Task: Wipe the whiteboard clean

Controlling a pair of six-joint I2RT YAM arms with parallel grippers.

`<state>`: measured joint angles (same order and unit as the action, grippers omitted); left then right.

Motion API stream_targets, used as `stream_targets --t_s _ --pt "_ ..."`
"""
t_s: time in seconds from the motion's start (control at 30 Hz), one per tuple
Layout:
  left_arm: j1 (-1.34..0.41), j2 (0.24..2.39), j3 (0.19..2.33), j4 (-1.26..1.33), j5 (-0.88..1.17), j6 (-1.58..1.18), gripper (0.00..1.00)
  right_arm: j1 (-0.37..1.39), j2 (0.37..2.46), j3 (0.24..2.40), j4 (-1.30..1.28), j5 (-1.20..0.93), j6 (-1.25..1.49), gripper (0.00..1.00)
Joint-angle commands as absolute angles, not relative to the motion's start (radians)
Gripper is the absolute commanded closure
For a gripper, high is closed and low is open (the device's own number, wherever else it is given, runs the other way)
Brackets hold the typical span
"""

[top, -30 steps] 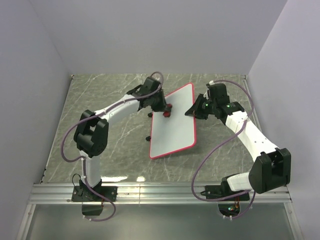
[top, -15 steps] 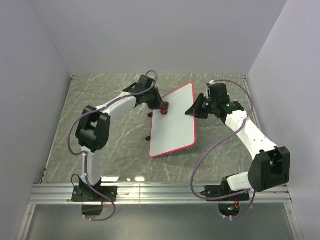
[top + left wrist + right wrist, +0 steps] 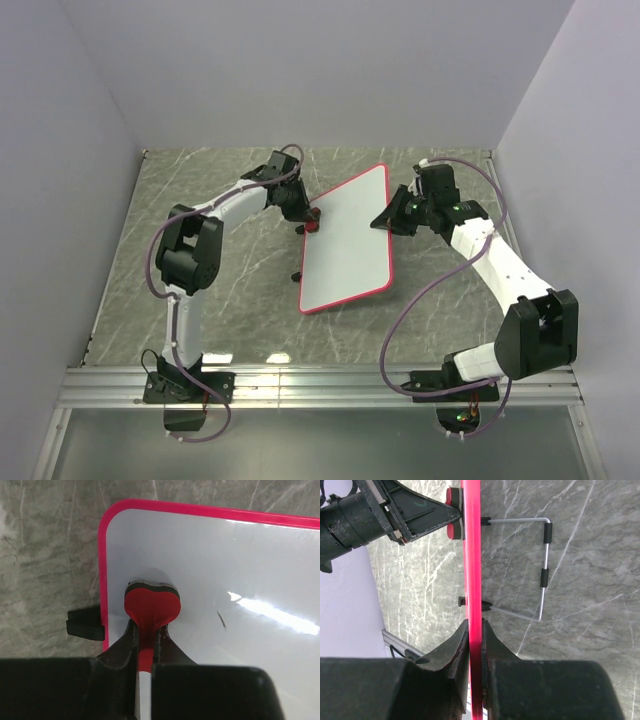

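We see the whiteboard (image 3: 345,240) in the middle of the grey marbled bench (image 3: 230,290), between the two arms. Its pink-red frame runs slantwise from the far right to the near left. The left fingers (image 3: 131,636) are closed on the stem of a red eraser (image 3: 151,605), whose dark felt edge is pressed on the white face close to a rounded corner of the frame. From above, that eraser (image 3: 310,227) sits at the board's far left edge, with the left fingers (image 3: 303,216) just behind it.

A short dark streak (image 3: 220,620) shows on the white surface a little to the right of the eraser. A black clip (image 3: 82,626) juts from the frame beside it.

The right fingers (image 3: 461,645) are clamped on the board's red rim, seen edge-on, one on each face. From above, the right fingers (image 3: 386,220) meet the far right edge. A bent wire stand (image 3: 545,570) reaches out from the board's other side over the bench.
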<state>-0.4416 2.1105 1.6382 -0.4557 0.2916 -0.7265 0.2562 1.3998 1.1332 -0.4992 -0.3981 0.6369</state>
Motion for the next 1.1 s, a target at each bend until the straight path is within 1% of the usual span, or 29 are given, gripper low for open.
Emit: stream_targets --t_s 0.0,0.03,0.07,0.1,0.13,0.2,0.3,0.57,0.67,0.8,0.87,0.97,1.07 --pt "-0.512 2.145 1.729 -0.483 0.373 -0.703 1.0 0.268 1.442 1.131 -0.561 -0.337 0.541 1.0" --pt "-0.521 2.151 1.753 -0.488 0.383 -0.698 1.0 0.268 1.44 1.124 -0.56 -0.337 0.543 1.0" --pt "-0.549 2.161 1.829 -0.497 0.44 -0.687 1.0 0.268 1.439 1.114 -0.554 -0.342 0.545 1.0" --pt "-0.549 2.167 1.83 -0.497 0.44 -0.684 1.0 0.268 1.439 1.114 -0.554 -0.342 0.548 1.0" --pt "-0.564 2.175 1.883 -0.515 0.451 -0.683 1.0 0.27 1.439 1.111 -0.548 -0.344 0.546 1.0" --pt "-0.574 2.187 1.923 -0.525 0.471 -0.684 1.0 0.268 1.439 1.104 -0.548 -0.345 0.546 1.0" --pt "-0.575 2.18 1.908 -0.509 0.477 -0.693 1.0 0.27 1.439 1.103 -0.545 -0.345 0.543 1.0" --pt "-0.532 2.171 1.855 -0.544 0.408 -0.695 1.0 0.262 1.427 1.108 -0.557 -0.339 0.528 1.0" --pt "-0.506 2.119 1.893 -0.569 0.362 -0.678 1.0 0.255 1.42 1.104 -0.557 -0.341 0.528 1.0" --pt "-0.454 2.025 1.976 -0.662 0.269 -0.643 1.0 0.25 1.417 1.108 -0.557 -0.345 0.531 1.0" --pt "-0.404 1.973 1.957 -0.679 0.204 -0.637 1.0 0.252 1.414 1.109 -0.555 -0.347 0.534 1.0" --pt "-0.332 1.915 1.858 -0.709 0.103 -0.615 1.0 0.252 1.413 1.108 -0.551 -0.351 0.538 1.0" --pt "-0.285 1.859 1.711 -0.719 0.007 -0.581 1.0 0.25 1.411 1.106 -0.545 -0.36 0.541 1.0"
